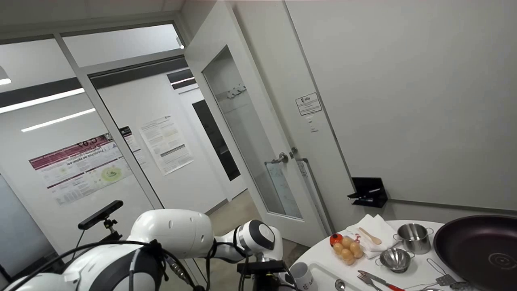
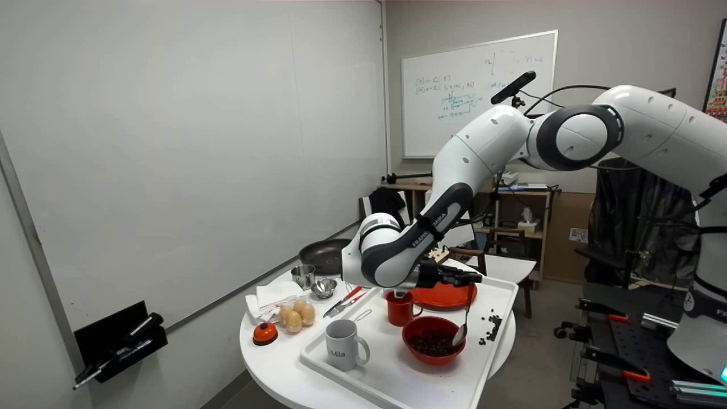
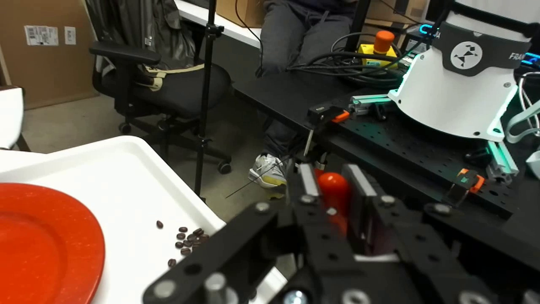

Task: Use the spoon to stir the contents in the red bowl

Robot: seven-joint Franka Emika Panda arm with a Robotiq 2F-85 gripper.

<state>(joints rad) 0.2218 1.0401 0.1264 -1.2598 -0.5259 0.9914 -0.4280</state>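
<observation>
The red bowl (image 2: 435, 358) stands on the white tray, with dark beans (image 2: 429, 343) in it. My gripper (image 2: 470, 278) is above the bowl's far-right side. It is shut on the red handle of the spoon (image 2: 459, 335). The spoon hangs nearly upright, its metal head in the bowl at the right inner side, against or among the beans. In the wrist view, the gripper (image 3: 333, 181) has the red handle end of the spoon (image 3: 336, 190) between its pads. The bowl cannot be made out in the wrist view and is hidden in an exterior view.
The white tray (image 2: 392, 372) also holds a red mug (image 2: 400, 309), a red plate (image 2: 440, 297), a grey mug (image 2: 342, 345) and spilled beans (image 2: 493, 326). Eggs (image 2: 296, 315), cutlery (image 2: 343, 301), a steel pot (image 2: 303, 276) and a dark pan (image 2: 325, 255) lie beyond the tray.
</observation>
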